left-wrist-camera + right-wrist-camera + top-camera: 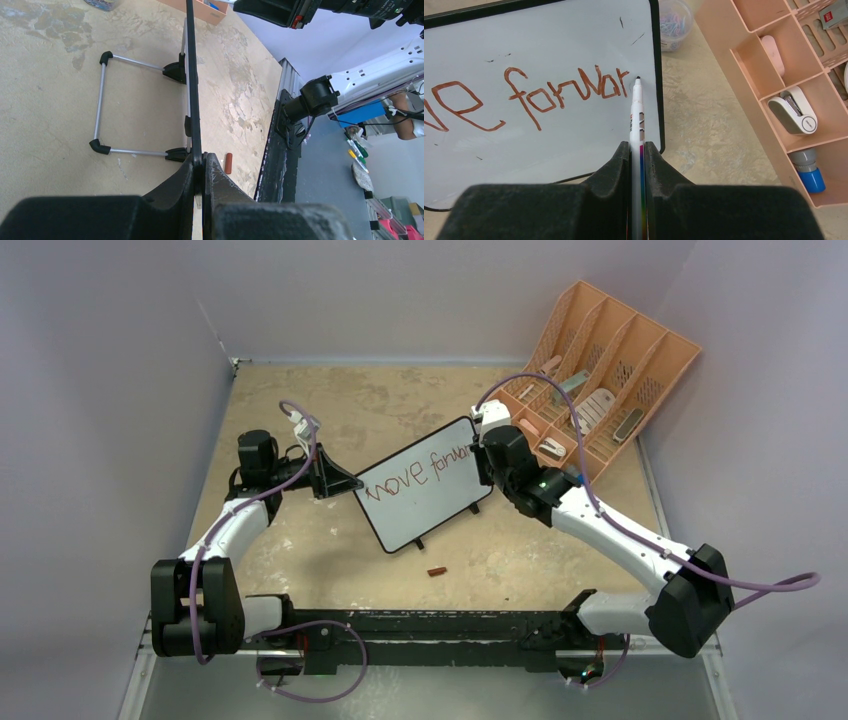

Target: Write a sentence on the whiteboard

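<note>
A small red-brown cap (436, 571) lies on the counter (300, 560), nearer the arm bases than either end effector. The left end effector (202, 162) is clamped tight on the left edge of the whiteboard (192, 90). The board's frame runs edge-on straight away from its fingers, and the wire stand (100, 102) rests on the counter to the left in that wrist view. The left arm reaches forward from its base, with the wrist turned right toward the board. The right end effector (638, 150) is closed on a marker (637, 115) that points ahead from between its fingers. The tip sits at the board face just past the last letter of "move forwar", close to the right frame. The right arm stretches forward and left, its wrist at the board's right end. Beyond and to the right of that end effector stands a peach organizer (729, 75), with a stapler (795, 109) in one slot.
</note>
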`<state>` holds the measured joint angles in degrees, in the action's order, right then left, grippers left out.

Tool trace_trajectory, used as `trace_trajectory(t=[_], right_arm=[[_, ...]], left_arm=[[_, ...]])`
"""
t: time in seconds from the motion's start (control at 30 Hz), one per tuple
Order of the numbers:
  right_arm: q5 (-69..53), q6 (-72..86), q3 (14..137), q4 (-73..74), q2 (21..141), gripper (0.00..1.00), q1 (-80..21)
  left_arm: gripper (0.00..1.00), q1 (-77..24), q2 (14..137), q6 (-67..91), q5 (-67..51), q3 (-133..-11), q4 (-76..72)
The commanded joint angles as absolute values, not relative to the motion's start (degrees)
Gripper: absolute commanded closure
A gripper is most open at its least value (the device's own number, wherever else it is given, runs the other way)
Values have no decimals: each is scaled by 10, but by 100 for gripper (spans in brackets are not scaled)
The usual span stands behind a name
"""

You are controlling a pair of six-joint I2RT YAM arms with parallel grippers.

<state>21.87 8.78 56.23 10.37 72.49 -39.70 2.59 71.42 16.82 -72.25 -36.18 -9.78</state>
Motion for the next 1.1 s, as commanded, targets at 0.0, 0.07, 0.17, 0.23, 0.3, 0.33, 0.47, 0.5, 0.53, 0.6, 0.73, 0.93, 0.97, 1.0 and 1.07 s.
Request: trace_trajectory(t=[0.0,0.07,0.17,0.23,0.3,0.33,0.47,0.5,0.53,0.6,0.73,0.93,0.97,1.0,1.07], right_arm=[[199,79,570,80,712,100,-396],[198,78,568,78,709,100,-396],[193,77,568,80,710,100,-396],[190,76,567,79,709,100,-396],[187,75,568,81,709,100,-396],[186,75,568,81,709,100,-397],[181,72,568,86,709,100,-396],[181,72,568,87,709,100,-396],[180,71,568,88,710,100,-396],[179,72,566,90,710,100,-396],[179,74,563,95,711,100,-396],[175,76,559,101,712,100,-396],[174,76,558,103,712,100,-396],[173,76,558,103,713,100,-396],[171,76,558,104,713,100,-396]], left_arm=[[100,23,720,142,-722,-375,-99],[100,24,720,142,-722,-374,-99],[100,23,721,142,-721,-374,-100],[100,23,721,142,-720,-374,-99],[100,23,721,142,-721,-374,-99],[100,24,722,142,-721,-374,-99],[100,24,722,142,-721,-374,-99],[100,24,722,142,-719,-374,-100],[100,23,722,142,-720,-374,-100],[100,24,722,142,-720,-374,-99],[100,24,722,142,-720,-374,-100],[100,24,722,142,-719,-374,-100],[100,23,721,142,-719,-374,-100],[100,24,722,142,-719,-374,-99],[100,24,722,142,-720,-374,-99]])
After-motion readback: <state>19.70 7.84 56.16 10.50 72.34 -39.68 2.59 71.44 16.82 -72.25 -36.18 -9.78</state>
